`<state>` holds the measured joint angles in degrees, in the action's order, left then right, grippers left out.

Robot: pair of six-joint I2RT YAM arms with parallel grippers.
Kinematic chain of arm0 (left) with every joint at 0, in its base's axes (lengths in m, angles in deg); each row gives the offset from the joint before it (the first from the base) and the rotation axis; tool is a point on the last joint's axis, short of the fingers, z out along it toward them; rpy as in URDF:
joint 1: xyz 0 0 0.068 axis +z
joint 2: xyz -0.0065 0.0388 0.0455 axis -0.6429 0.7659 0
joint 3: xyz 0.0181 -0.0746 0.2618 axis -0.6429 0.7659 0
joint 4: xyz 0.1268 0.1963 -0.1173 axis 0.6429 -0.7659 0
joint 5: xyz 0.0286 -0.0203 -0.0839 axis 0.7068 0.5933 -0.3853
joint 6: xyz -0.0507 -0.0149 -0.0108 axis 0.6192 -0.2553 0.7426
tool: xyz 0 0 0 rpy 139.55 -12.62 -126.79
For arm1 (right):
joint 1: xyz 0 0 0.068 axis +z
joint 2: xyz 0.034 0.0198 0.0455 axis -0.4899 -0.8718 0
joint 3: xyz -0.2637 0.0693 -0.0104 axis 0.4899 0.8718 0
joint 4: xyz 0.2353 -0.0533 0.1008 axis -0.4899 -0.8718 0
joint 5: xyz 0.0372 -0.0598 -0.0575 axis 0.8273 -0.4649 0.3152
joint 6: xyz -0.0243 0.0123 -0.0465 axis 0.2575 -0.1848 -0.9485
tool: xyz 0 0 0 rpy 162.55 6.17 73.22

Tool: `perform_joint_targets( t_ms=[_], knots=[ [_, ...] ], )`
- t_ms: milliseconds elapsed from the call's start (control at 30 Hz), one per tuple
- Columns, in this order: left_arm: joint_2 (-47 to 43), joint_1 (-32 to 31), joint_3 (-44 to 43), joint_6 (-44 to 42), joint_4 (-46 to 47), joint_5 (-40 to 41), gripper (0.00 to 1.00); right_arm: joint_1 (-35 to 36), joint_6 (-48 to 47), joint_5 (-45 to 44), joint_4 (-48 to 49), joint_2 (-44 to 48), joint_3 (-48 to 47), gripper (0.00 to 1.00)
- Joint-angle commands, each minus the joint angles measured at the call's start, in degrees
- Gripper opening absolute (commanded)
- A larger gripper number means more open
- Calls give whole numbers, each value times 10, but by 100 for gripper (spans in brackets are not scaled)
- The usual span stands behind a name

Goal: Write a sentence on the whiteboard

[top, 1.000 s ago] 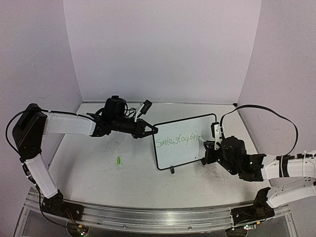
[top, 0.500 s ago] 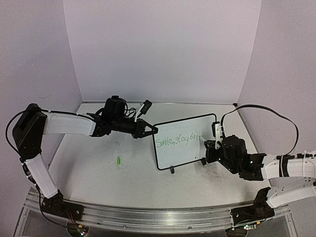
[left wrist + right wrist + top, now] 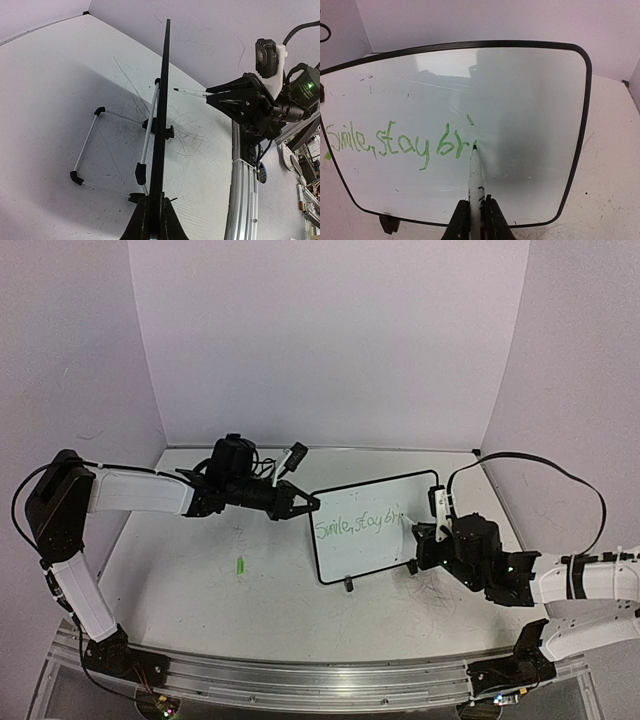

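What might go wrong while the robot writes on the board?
The marker tip presses on the whiteboard, which the left tool pinches at one edge, so pushing hard might tilt it. The right tool could also drag the tip through the green sentence and smear it.

Whiteboard [image 3: 370, 540] stands tilted, right of centre on the table [image 3: 180, 580], across the straight path between the arms. Left hand [image 3: 310, 504] clamps its left edge. Right hand [image 3: 415, 531] holds a marker [image 3: 475, 175] with the tip on the front face, so that side is taken. Wire stand [image 3: 117, 147] splays out behind the board. Open room: left half of table, with one small green cap [image 3: 240, 565] lying there. Walls [image 3: 330, 340] close three sides.
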<state>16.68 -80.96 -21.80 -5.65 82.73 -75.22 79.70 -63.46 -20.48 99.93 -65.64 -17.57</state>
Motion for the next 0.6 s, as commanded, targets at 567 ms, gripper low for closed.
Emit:
perform_joint_targets(
  t_ms=[567],
  knots=[
    [-15,-5,-11,-20,-31,10,0,-8,-2,-13,30,4,3,0]
  ],
)
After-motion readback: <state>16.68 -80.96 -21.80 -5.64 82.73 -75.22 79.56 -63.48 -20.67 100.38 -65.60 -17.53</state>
